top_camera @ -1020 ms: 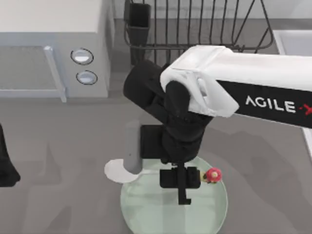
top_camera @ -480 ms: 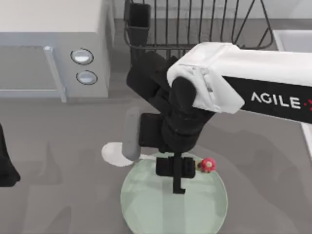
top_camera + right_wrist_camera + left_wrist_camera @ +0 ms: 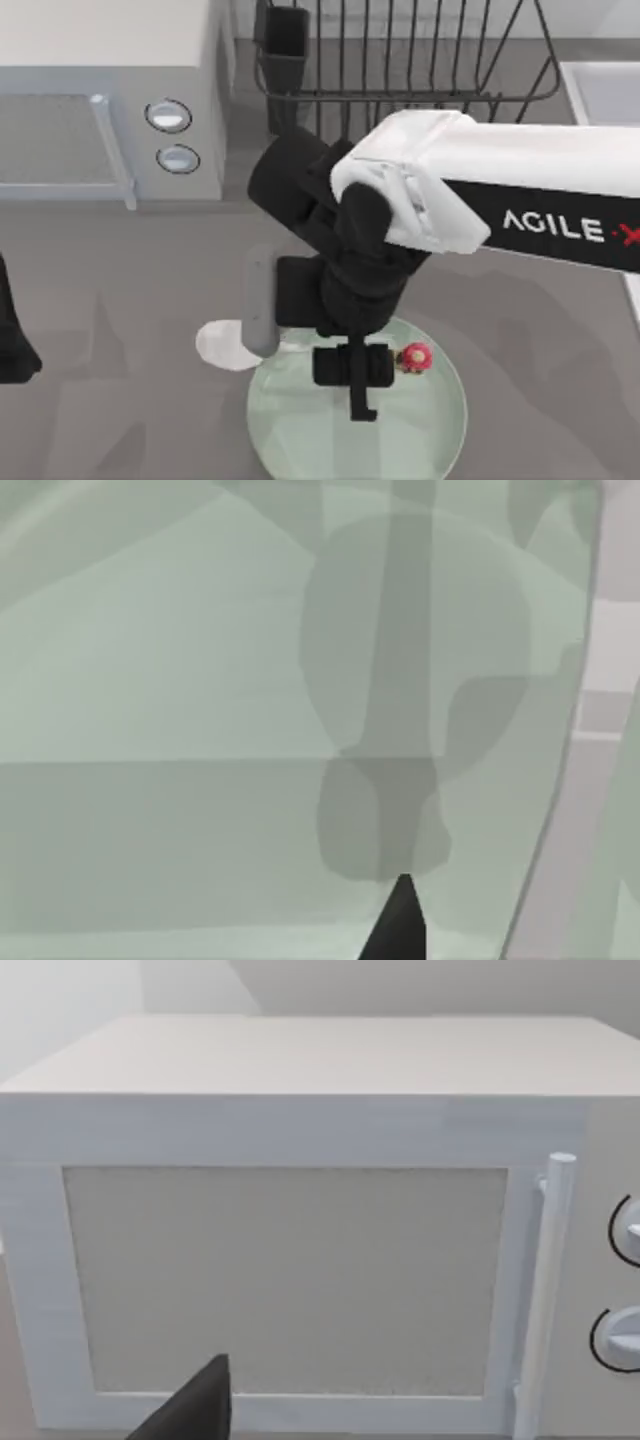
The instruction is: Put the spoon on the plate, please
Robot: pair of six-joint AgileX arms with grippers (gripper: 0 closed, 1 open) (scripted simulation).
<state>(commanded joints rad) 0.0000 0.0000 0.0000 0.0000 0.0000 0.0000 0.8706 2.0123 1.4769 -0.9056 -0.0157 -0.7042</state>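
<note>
Table point(image 3: 120, 300) – grey | microwave point(image 3: 100, 100), rack point(image 3: 400, 50) behind | right gripper point(image 3: 352, 368) grip perhaps on spoon point(image 3: 225, 345)

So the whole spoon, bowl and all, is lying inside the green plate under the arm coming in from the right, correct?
Not quite. In the top view the spoon's white bowl lies on the grey table, past the plate's left rim; its red-tipped end is over the plate. The arm above does come in from the right.

Spoon point(image 3: 225, 345) across plate point(image 3: 300, 440) rim — bowl off
</note>
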